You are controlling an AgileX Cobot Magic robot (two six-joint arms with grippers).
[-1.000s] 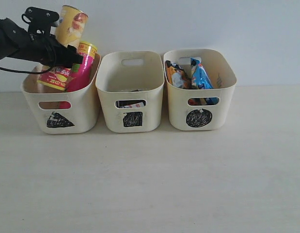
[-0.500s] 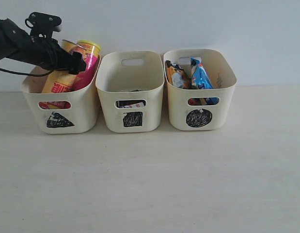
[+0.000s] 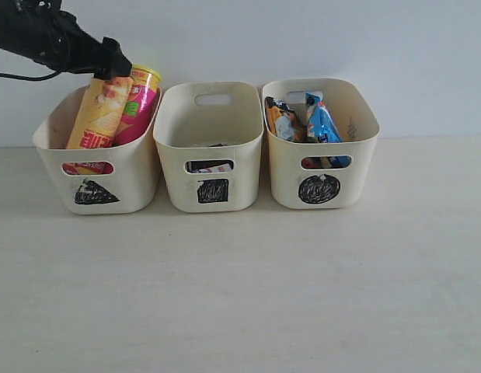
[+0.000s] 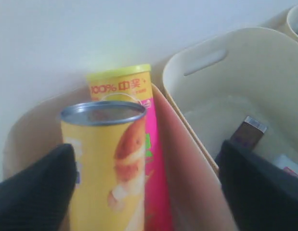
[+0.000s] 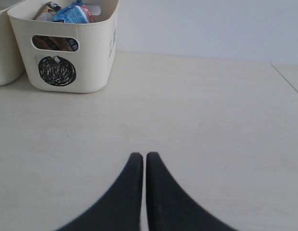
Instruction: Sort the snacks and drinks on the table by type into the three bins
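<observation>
Now | yellow-red tube [image 3: 100, 116] dropped into triangle bin [image 3: 133, 180] | left fingers [image 4: 33, 192] apart, lifted

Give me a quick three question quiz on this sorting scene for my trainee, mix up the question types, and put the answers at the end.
1. True or false: the yellow chip tube leans inside the triangle bin.
2. Which bin holds the blue noodle pack? A. triangle bin. B. square bin. C. circle bin.
3. Fill the gap: the right gripper has its jaws ____.
Key: 1 true; 2 C; 3 shut.
</observation>
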